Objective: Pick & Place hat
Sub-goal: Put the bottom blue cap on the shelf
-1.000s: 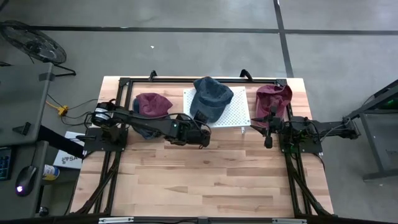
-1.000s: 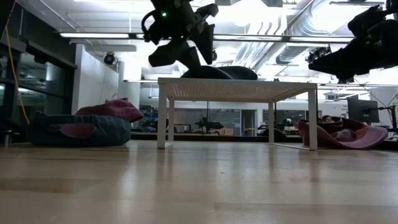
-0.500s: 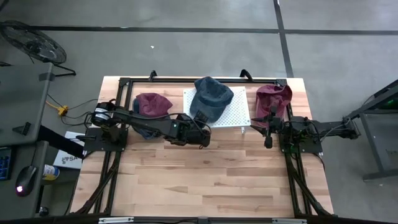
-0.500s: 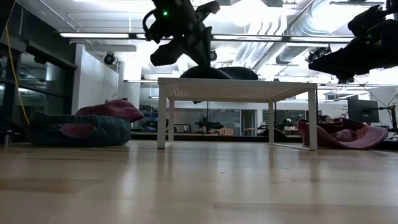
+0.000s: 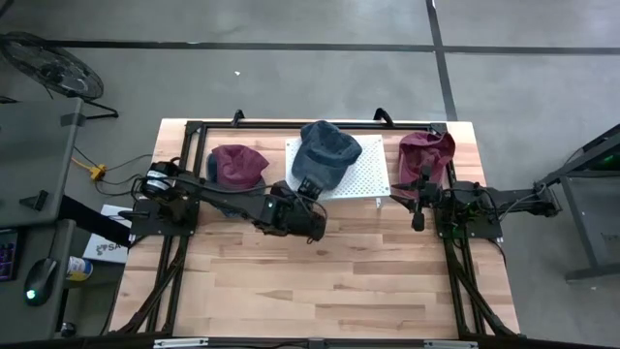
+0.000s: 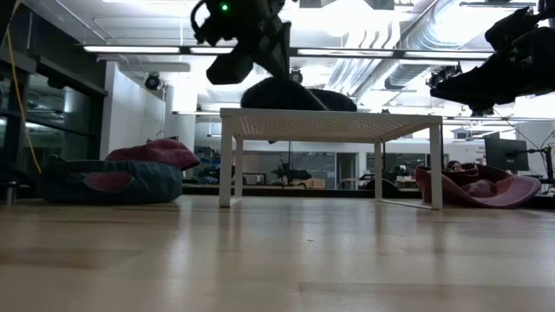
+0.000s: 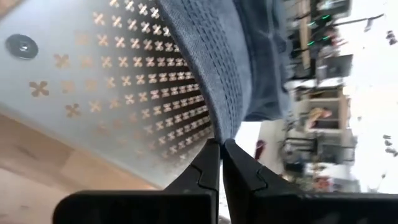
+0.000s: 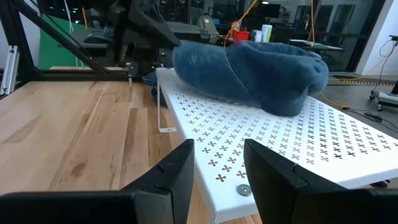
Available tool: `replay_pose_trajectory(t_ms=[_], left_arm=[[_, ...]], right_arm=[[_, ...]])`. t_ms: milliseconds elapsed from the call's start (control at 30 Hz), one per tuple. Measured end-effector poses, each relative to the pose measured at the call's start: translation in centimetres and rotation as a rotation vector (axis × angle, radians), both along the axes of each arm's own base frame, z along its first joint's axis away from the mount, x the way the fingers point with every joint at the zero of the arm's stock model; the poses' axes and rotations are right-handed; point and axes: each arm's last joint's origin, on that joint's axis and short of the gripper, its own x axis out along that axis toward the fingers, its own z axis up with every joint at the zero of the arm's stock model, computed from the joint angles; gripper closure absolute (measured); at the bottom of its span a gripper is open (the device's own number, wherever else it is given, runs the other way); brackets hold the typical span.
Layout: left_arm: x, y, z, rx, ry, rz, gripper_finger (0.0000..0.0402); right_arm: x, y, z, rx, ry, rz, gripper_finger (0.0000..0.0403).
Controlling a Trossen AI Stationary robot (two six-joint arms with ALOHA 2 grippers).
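A blue denim hat [image 5: 327,152] lies on a white perforated stand [image 5: 360,179] at the table's far middle; in the right wrist view the hat [image 8: 261,68] rests on the stand's top [image 8: 280,149]. My left gripper [image 7: 222,144] is shut on the hat's near brim, just off the stand's near edge [image 5: 308,191]. My right gripper [image 8: 217,168] stands open to the right of the stand [image 5: 418,208], holding nothing. A maroon hat [image 5: 238,163] sits on another blue hat [image 6: 108,182] at the far left. A second maroon hat [image 5: 426,150] lies at the far right. My left gripper pinches the stitched brim's edge [image 7: 225,127] of the blue hat between its two fingers [image 7: 210,163]. The fingers come slanting down from the table's near side. The brim end is raised off the stand [image 6: 260,91], and the crown [image 6: 325,98] still rests on the stand's top.
The stand's thin white legs [image 6: 227,160] rise from the wooden tabletop [image 5: 320,281]. Black frame rails [image 5: 184,155] run along the table's left, right and far sides. The near half of the table is bare wood.
My left gripper has shut on the blue hat's near brim and risen a little. The brim end has come up off the stand, while the crown has stayed on it. My right arm has kept still.
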Motion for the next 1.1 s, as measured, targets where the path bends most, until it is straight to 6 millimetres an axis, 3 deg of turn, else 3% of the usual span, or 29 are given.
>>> replay_pose_trajectory(t_ms=[300,600,1100], left_arm=[[-0.1,-0.6,0.5,0.110,-0.097,0.089,0.0401],[0.1,-0.7,0.4,0.038,-0.121,0.064,0.0401],[-0.5,-0.7,-0.6,-0.025,0.011,0.016,0.0401]], right_arm=[[0.0,0.0,0.0,0.000,0.000,0.001,0.0269],[0.0,0.0,0.0,0.000,0.000,0.000,0.0269],[0.0,0.0,0.0,0.000,0.000,0.000,0.0269]])
